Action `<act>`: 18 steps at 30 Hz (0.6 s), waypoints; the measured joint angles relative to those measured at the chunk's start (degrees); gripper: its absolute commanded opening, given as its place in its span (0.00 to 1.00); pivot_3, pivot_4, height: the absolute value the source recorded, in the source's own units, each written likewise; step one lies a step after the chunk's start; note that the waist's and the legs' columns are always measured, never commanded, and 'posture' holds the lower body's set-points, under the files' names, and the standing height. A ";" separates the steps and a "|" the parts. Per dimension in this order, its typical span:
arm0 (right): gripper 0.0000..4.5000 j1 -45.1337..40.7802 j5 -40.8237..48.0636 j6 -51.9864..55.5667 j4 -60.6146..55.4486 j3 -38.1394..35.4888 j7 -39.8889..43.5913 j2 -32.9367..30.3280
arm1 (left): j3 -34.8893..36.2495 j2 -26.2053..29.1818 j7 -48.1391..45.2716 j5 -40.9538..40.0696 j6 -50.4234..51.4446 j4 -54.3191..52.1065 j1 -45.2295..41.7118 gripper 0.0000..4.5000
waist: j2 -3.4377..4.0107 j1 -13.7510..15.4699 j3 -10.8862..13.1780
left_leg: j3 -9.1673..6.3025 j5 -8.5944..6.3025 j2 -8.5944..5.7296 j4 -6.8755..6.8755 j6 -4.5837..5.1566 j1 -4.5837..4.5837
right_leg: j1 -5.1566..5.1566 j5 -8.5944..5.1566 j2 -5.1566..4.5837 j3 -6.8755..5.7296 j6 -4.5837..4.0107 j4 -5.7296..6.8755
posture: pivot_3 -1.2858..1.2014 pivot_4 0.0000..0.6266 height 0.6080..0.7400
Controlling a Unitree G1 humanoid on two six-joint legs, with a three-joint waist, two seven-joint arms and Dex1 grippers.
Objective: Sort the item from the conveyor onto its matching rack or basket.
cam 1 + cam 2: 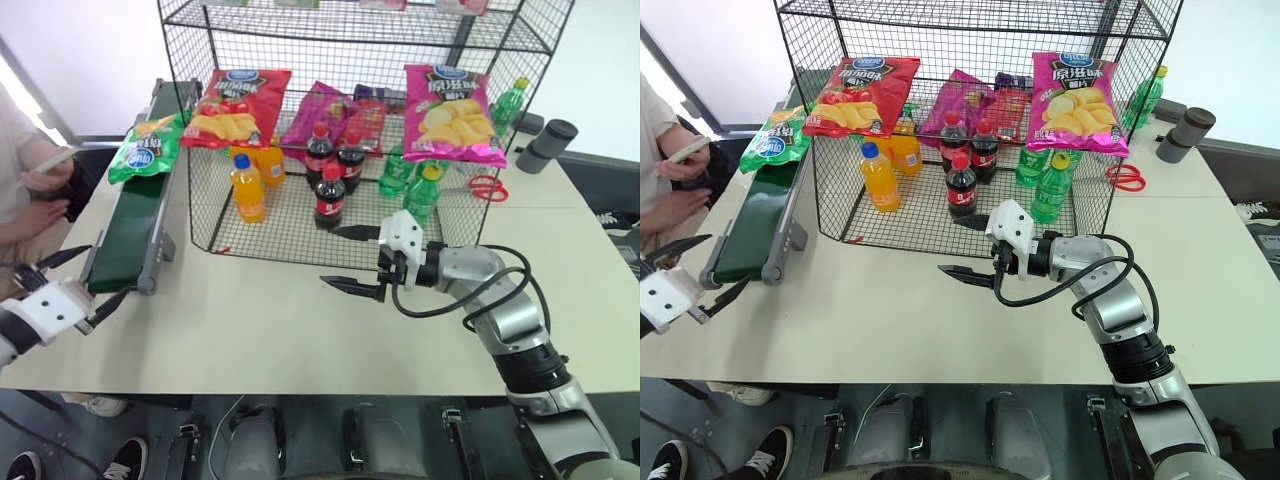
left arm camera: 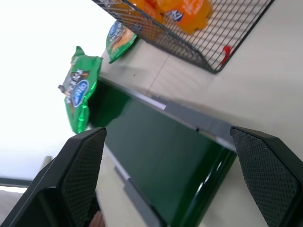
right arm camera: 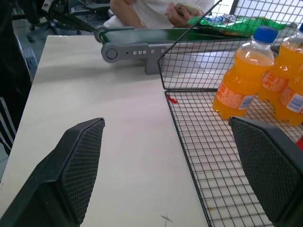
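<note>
Green crisp bag waits at the far end of the belt, both grippers empty and spread wide.

Nearest, the left gripper (image 1: pixel 78 288) is held with its fingers wide apart at the near end of the conveyor (image 1: pixel 130 225), nothing between them; the right gripper (image 1: pixel 352 258) is likewise spread, hovering over the table (image 1: pixel 280 330) just in front of the rack (image 1: pixel 330 130). Further up the belt, well apart from both, the crisp bag (image 1: pixel 145 148) is seen lying tilted at the conveyor's far end, beside the rack's corner. It is judged light, puffy, crushable and slippery, so a gentle pinch on a crimped edge seam is suggested.
</note>
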 measured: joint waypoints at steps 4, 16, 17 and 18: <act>0.97 0.17 0.94 0.55 -0.29 -0.13 1.72 -0.44 | -0.03 0.96 2.88 2.69 -2.09 2.16 0.04 1.00 | 0.00 -0.01 0.00 | 0.03 0.00 0.02 -0.01 0.00 0.00 | -0.01 0.00 0.00 0.00 0.00 0.00 | 0.52 0.24 1.00; 0.97 2.28 3.51 4.13 -4.02 0.42 3.62 -1.00 | -2.73 2.92 6.32 5.27 -5.12 7.37 -1.21 1.00 | -0.01 0.00 -0.01 | 0.07 -0.01 0.07 -0.03 0.01 0.00 | -0.03 0.01 0.00 0.00 -0.01 0.00 | 0.52 0.24 1.00; 0.97 2.44 3.54 4.30 -4.38 0.42 3.62 -1.01 | -2.88 3.04 6.64 5.62 -5.59 7.69 -1.57 1.00 | -0.01 0.02 -0.01 | 0.07 -0.01 0.07 -0.03 0.01 0.00 | -0.03 0.01 0.00 0.00 -0.01 0.00 | 0.52 0.24 1.00; 0.97 2.53 3.54 4.32 -4.60 0.45 3.62 -0.94 | -3.04 3.29 7.00 6.04 -5.91 8.04 -1.79 1.00 | -0.01 0.02 -0.01 | 0.07 -0.01 0.07 -0.03 0.01 0.00 | -0.03 0.01 0.00 0.00 -0.01 0.00 | 0.52 0.24 1.00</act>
